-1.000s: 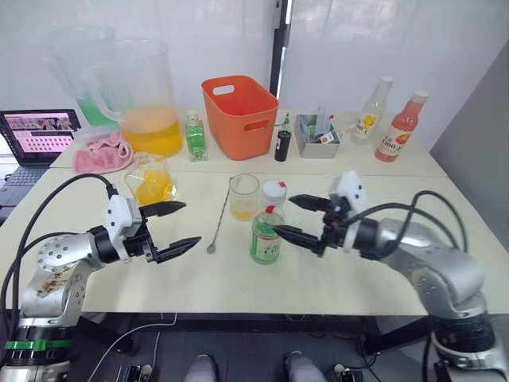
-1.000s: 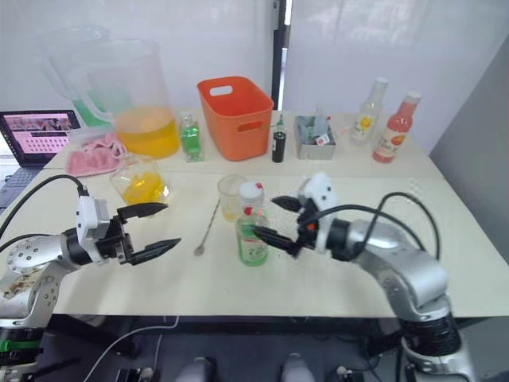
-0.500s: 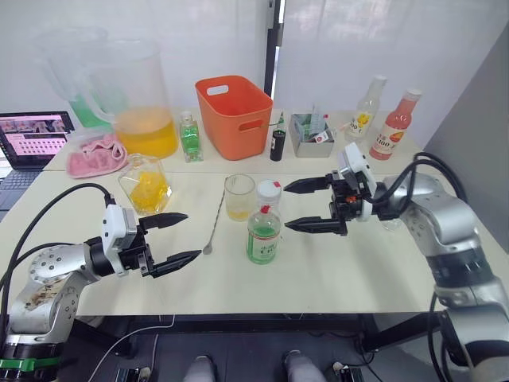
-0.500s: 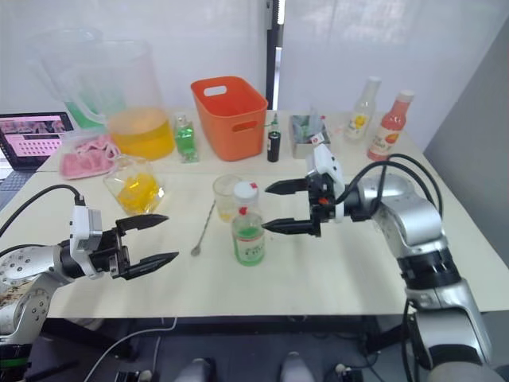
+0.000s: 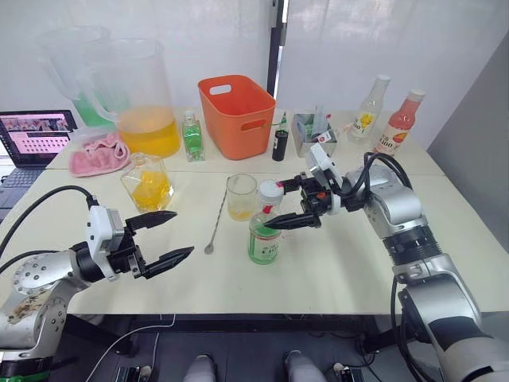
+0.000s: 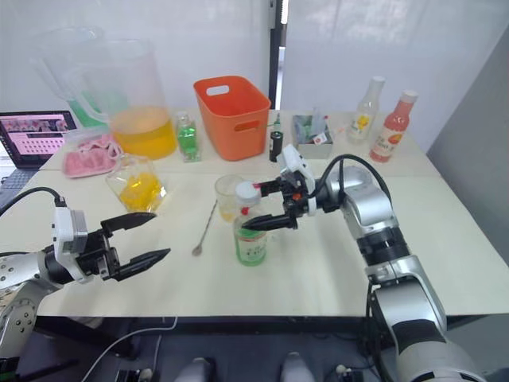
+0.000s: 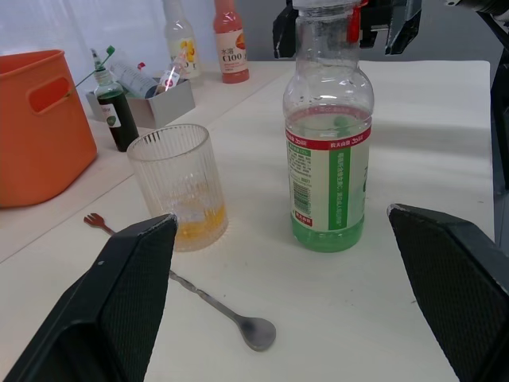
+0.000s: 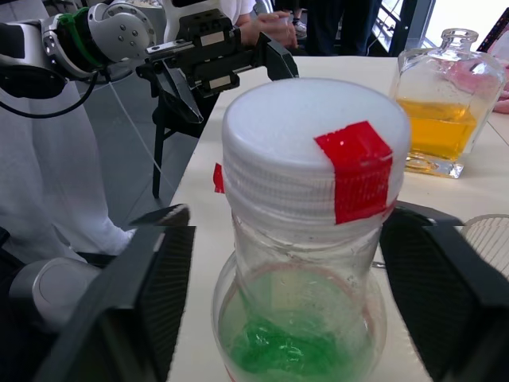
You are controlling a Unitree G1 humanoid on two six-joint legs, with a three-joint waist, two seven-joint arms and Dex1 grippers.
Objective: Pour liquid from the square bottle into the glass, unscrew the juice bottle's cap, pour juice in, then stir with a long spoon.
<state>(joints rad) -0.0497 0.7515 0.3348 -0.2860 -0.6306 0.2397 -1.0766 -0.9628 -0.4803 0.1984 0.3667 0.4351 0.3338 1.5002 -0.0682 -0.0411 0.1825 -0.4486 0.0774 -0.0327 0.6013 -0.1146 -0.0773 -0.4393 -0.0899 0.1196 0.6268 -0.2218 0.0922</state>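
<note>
Progress: we judge step 1 done, a little yellow liquid sits in the clear ribbed glass tumbler (image 5: pixel 242 196) and the squat square glass bottle (image 5: pixel 148 182) stands near the table's (image 5: pixel 358 263) left | Now: our right gripper (image 5: pixel 288 204) is spread wide around the white cap (image 8: pixel 314 143) of the green-labelled plastic juice bottle (image 5: pixel 264 234), not yet clamped; cap still on | Left: unscrew, pour, stir with the thin silver long spoon (image 5: pixel 216 225) lying beside the tumbler | Room: our left gripper (image 5: pixel 164 236) hangs released over bare table near the front edge, well apart

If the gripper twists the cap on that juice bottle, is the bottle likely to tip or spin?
Probably yes. The juice bottle is tall and narrow, holds green liquid only in its lower part, and stands free with nothing bracing it. The right gripper, open around the cap, may simply turn the light plastic body.
</note>
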